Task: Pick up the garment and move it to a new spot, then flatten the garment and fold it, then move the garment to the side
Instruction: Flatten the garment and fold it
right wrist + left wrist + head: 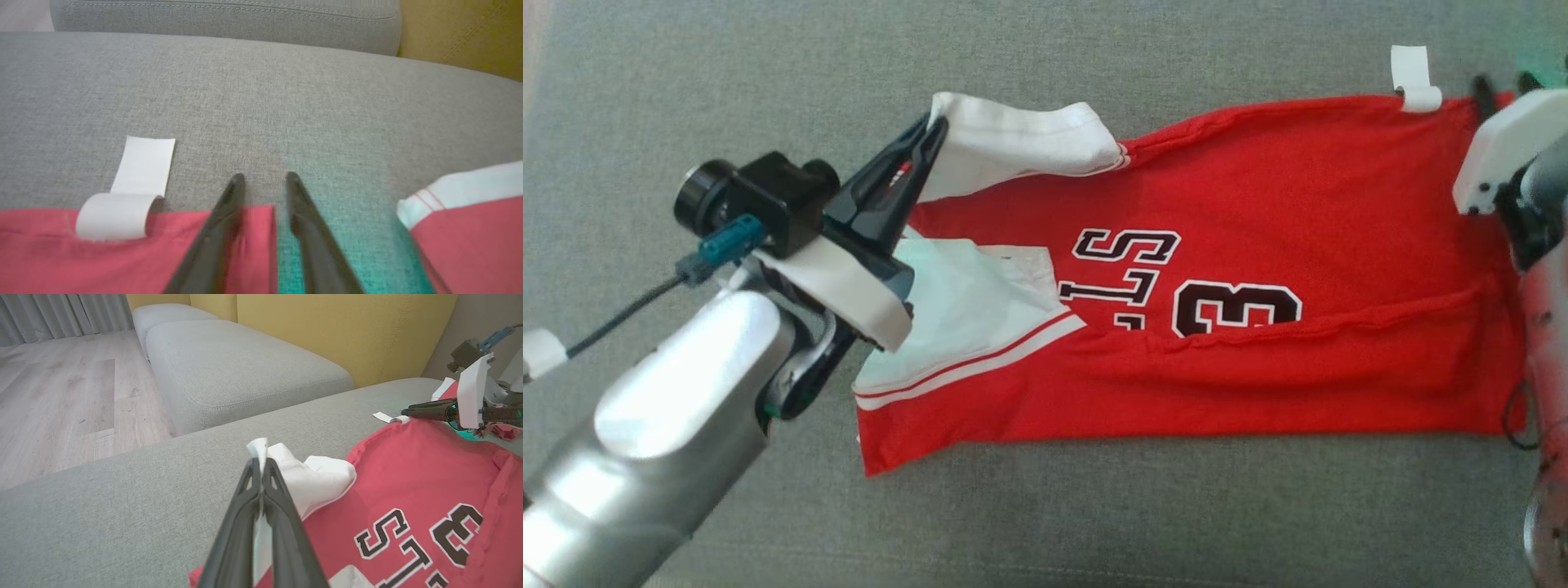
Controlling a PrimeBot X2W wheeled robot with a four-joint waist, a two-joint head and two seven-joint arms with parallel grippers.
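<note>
Lying on: grey seat cushion (1094, 523), garment (1258, 384) stretched lengthwise across its middle.
Cushion edges: one side dropping to a wood floor (53, 396); far side backed by a yellow backrest (461, 32); a second grey cushion (245, 371) set alongside, across a seam.
Open room: broad bare bands of the cushion along both long sides of the garment, plus bare fabric past each of its ends.
Garment look: red jersey, mostly flat on the cushion, with one long fold line across the body covering the bottom of the print; black letters and a "3" outlined in white; white trim with thin red stripes.
Sleeve: white sleeve (1021, 139) raised off the cushion, bunched and curling.
Tag: white tag (1414, 82) looped at the hem, its free end flat on the cushion.
Left gripper (935, 131): fingers pressed together, pinching the white sleeve above the cushion.
Right gripper (265, 177): fingers apart, low over the cushion at the hem end, a corner of red hem between them; contact with the cloth too blurred to tell.
</note>
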